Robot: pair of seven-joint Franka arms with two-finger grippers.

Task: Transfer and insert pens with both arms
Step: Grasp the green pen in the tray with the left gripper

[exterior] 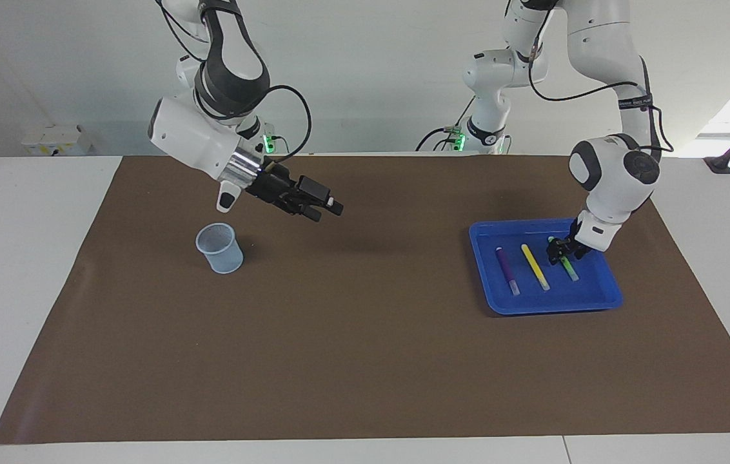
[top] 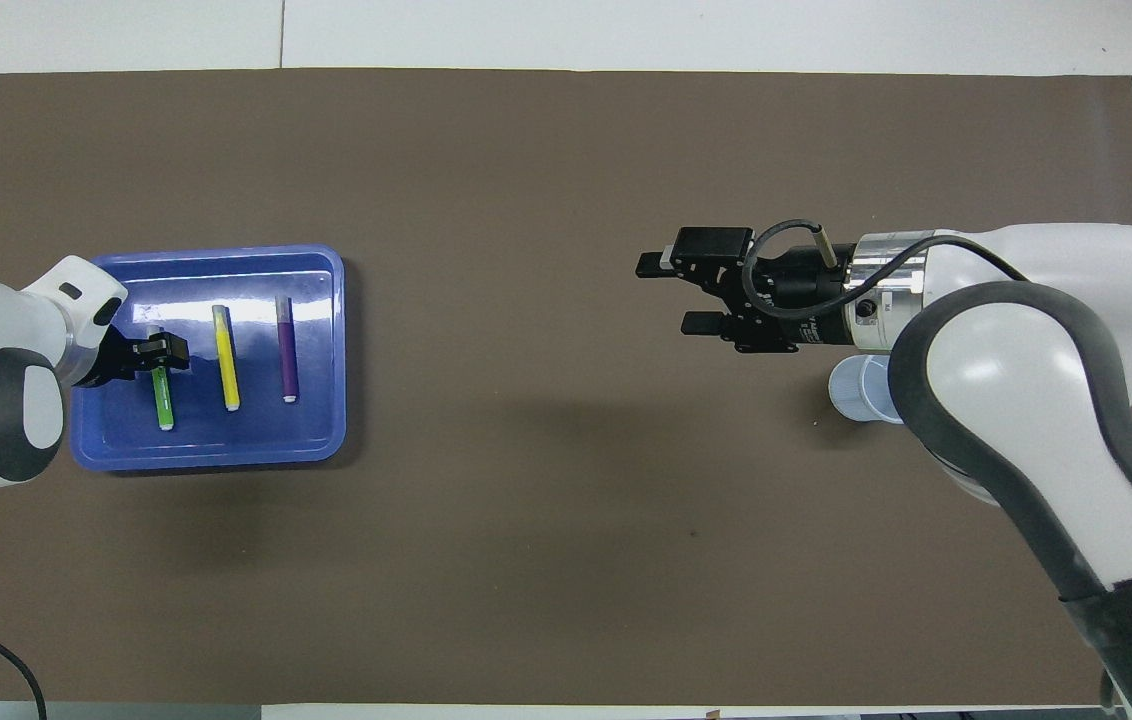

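Note:
Three pens lie side by side in a blue tray (exterior: 545, 308) (top: 206, 455) toward the left arm's end of the table: green (exterior: 571, 269) (top: 164, 402), yellow (exterior: 534, 266) (top: 226, 358) and purple (exterior: 506, 270) (top: 286, 348). My left gripper (exterior: 558, 254) (top: 164, 352) is down in the tray, set over the green pen; the pen still lies flat. My right gripper (exterior: 329, 209) (top: 661, 295) hangs open and empty over the mat, beside a pale blue mesh cup (exterior: 218, 247) (top: 856, 390).
A brown mat (exterior: 365, 354) covers most of the white table. The left arm's own base, with a green light (exterior: 487, 77), stands at the robots' edge. The right arm's body partly covers the cup in the overhead view.

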